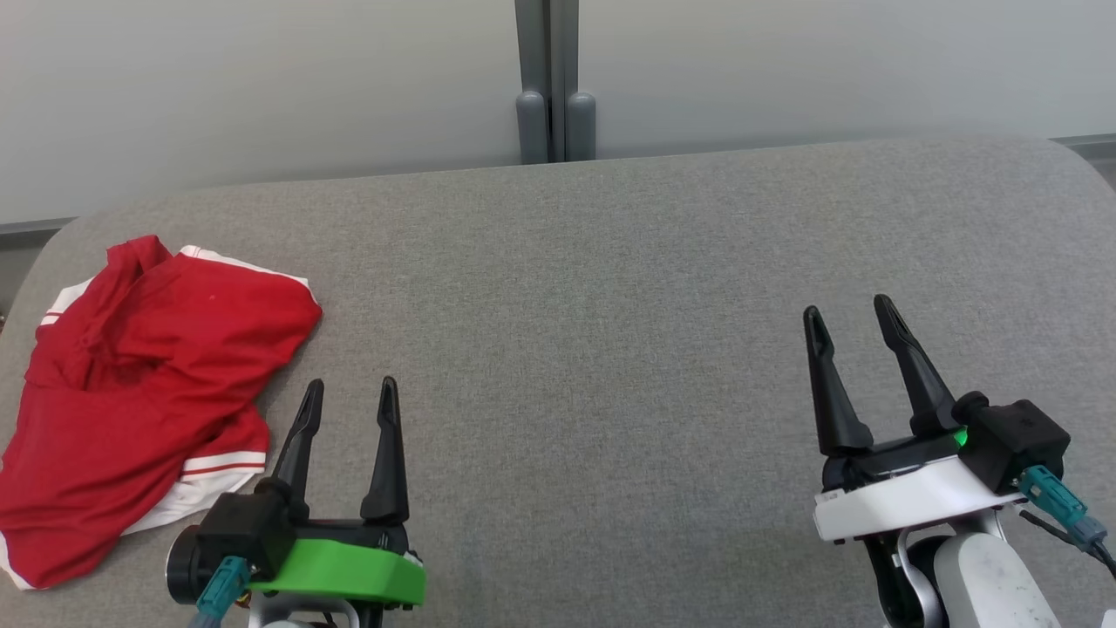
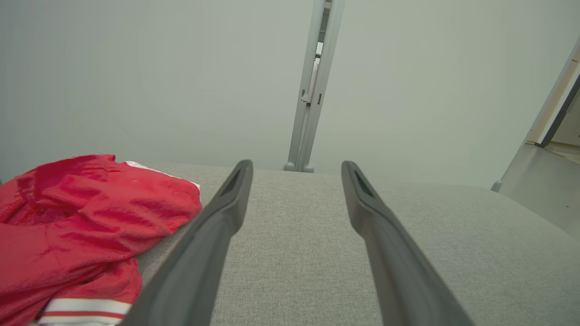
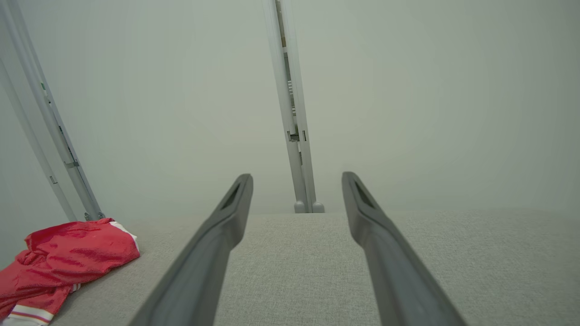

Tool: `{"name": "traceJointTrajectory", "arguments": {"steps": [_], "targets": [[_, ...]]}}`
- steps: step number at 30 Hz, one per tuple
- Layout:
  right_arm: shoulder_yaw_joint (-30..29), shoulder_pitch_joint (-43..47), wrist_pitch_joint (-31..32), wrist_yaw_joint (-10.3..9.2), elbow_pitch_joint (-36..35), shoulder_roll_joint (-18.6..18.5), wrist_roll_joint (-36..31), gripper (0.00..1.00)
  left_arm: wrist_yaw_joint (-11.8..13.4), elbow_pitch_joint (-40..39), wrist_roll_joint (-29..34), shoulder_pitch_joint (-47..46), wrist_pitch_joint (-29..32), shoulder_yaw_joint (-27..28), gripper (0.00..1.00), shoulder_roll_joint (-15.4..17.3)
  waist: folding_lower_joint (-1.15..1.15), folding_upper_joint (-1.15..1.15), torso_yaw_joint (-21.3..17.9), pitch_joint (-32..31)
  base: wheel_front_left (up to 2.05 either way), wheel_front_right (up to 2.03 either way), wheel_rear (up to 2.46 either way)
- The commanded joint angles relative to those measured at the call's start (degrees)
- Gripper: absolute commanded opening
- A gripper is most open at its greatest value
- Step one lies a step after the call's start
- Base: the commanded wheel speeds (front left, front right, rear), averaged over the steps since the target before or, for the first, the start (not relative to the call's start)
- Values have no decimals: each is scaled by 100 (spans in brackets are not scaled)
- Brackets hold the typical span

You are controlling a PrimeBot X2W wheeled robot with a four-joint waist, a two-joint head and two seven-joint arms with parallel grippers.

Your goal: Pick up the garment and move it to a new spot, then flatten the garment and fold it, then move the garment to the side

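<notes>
One crumpled red garment [image 1: 139,375], thin cloth with white striped trim, lies bunched at the left edge of the grey woven-fabric table [image 1: 593,331] with rounded corners. The left gripper [image 1: 351,381], just beside it, and the right gripper [image 1: 847,304], well apart, both stand spread wide, their tapered, pointed dark fingers [image 1: 386,453] holding nothing.

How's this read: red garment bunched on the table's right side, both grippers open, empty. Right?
Wrong side: the head view shows the garment bunched on the table's left side. The left gripper and right gripper are open, empty.
</notes>
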Motion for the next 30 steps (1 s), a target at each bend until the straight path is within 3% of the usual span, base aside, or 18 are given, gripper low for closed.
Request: {"name": "traceJointTrajectory", "arguments": {"steps": [1, 30], "targets": [[-29, 46, -53, -2, -47, -26, 54, 100, -56, 23, 128, 93, -45, 27, 100, 2, 0, 0, 1, -2, 0, 0, 0], [157, 105, -228, -2, 229, -28, -186, 100, -93, 309, 86, 156, -222, -91, 100, -2, 0, 0, -15, -3, 0, 0, 0]]}}
